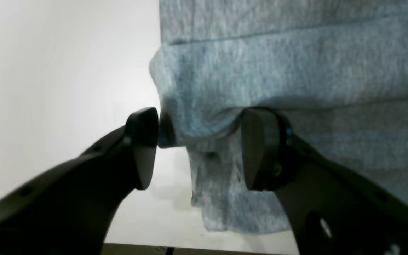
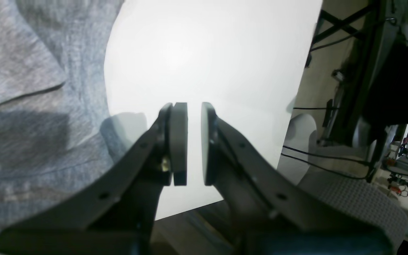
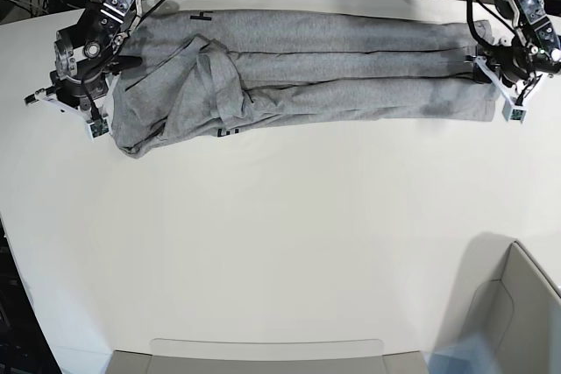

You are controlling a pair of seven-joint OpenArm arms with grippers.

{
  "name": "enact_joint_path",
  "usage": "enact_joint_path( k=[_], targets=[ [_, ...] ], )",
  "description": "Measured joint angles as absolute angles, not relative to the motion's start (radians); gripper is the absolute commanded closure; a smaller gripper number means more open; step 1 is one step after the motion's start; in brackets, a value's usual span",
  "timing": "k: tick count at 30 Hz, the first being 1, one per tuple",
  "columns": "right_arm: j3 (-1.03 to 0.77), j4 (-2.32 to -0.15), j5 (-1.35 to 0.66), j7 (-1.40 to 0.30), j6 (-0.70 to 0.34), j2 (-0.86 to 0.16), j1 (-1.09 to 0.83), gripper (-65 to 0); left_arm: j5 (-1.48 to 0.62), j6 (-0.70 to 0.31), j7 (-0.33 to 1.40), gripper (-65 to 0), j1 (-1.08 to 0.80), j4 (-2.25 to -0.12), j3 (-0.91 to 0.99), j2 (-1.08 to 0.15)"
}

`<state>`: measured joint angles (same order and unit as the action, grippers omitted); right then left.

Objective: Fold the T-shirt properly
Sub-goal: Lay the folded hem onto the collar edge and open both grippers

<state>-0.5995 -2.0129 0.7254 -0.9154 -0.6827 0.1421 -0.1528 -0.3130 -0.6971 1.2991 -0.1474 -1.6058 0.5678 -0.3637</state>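
Evidently the lengthwise fold was done: the left gripper (image 1: pixel 196 148) gaped around the T-shirt (image 3: pixel 351 72) edge, the right gripper (image 2: pixel 194 143) nearly closed, empty — next, probably regrasping both ends.

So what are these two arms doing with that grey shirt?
They are folding a T-shirt, which lies as a long, narrow band across the white table. The left gripper stands open at one end, with a bunched corner of cloth between its jaws. The right gripper is at the other end, beside the cloth, holding nothing.
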Motion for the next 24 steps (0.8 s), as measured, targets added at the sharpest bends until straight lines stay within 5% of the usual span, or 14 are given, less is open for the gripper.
enact_joint_path(
  k=[17, 21, 24],
  targets=[
    [-0.6, -2.013, 0.729, -0.916, -0.683, 0.142, -0.153, -7.6, -0.366, -0.705, 1.243, -36.9, -0.104, -1.348, 0.574, -0.383],
    [-0.6, -2.013, 0.73, -0.916, -0.683, 0.142, -0.153, -7.6, -0.367, -0.704, 1.209, -30.0, -0.102, -1.327, 0.571, -0.37],
    [-0.6, -2.013, 0.73, -0.916, -0.683, 0.142, -0.152, -7.6, -0.367, -0.702, 1.202, -18.5, -0.102, -1.326, 0.571, -0.363]
  ],
)
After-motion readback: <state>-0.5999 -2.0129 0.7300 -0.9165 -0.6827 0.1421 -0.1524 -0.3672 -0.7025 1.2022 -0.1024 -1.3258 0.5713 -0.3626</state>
